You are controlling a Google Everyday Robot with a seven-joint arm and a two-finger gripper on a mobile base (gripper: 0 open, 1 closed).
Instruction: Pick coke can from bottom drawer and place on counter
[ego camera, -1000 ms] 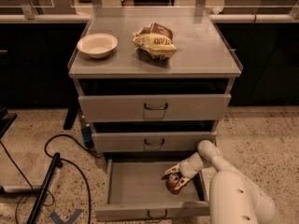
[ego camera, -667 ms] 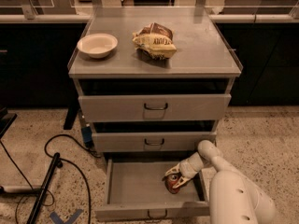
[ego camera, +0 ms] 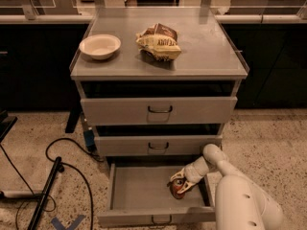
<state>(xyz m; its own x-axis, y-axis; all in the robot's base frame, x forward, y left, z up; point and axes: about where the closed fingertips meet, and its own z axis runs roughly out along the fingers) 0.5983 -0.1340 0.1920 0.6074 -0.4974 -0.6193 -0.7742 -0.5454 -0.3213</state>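
Observation:
The bottom drawer is pulled out, its grey floor showing. The coke can, red with a silver top, sits at the drawer's right side. My gripper reaches down into the drawer from the right on its white arm and is closed around the can. The counter is the grey top of the cabinet, above the three drawers.
A white bowl and a yellow-and-brown snack bag lie on the counter's left and middle. The two upper drawers stand slightly out. Black cables and a stand lie on the floor at left.
The gripper and the can have stayed at the drawer's right side; only a very slight shift of the can between the fingers shows.

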